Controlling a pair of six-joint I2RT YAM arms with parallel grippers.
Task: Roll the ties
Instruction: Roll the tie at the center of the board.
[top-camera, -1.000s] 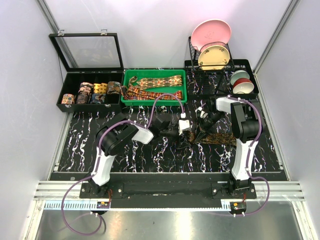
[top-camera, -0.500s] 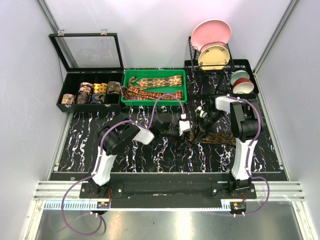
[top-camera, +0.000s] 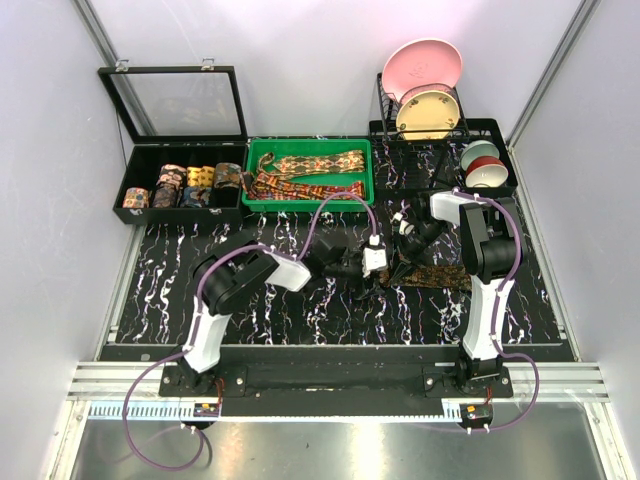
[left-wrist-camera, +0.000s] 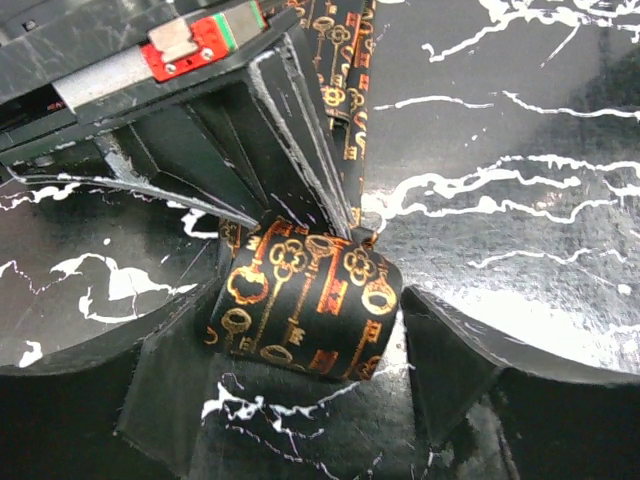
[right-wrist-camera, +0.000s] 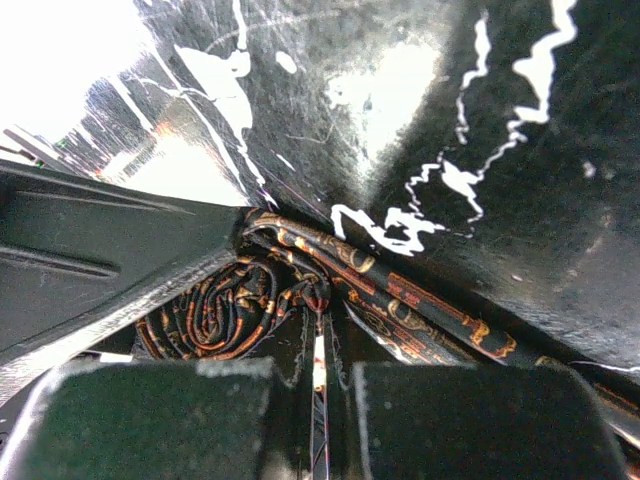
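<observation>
- The left gripper stands wide, with one finger on each side of the tie
- This end of the tie is wound into a coil that lies on its side on the table, between those fingers and near their tips
- One finger looks to touch the coil's edge, though I cannot tell for sure; the other is just beside the coil, with a sliver of table showing between
- The right gripper is closed, its pads pinched together on the cloth beside the coil, where the tail leaves it
- Seen from the left wrist, it comes in from the far side of the coil, and its tips end at the coil's upper edge
- The tail leaves the coil right beside the right gripper's tips and runs flat on the table, away from the left gripper
- From above, the two grippers meet tip to tip at the coil, and the tail stretches on under the right arm
</observation>
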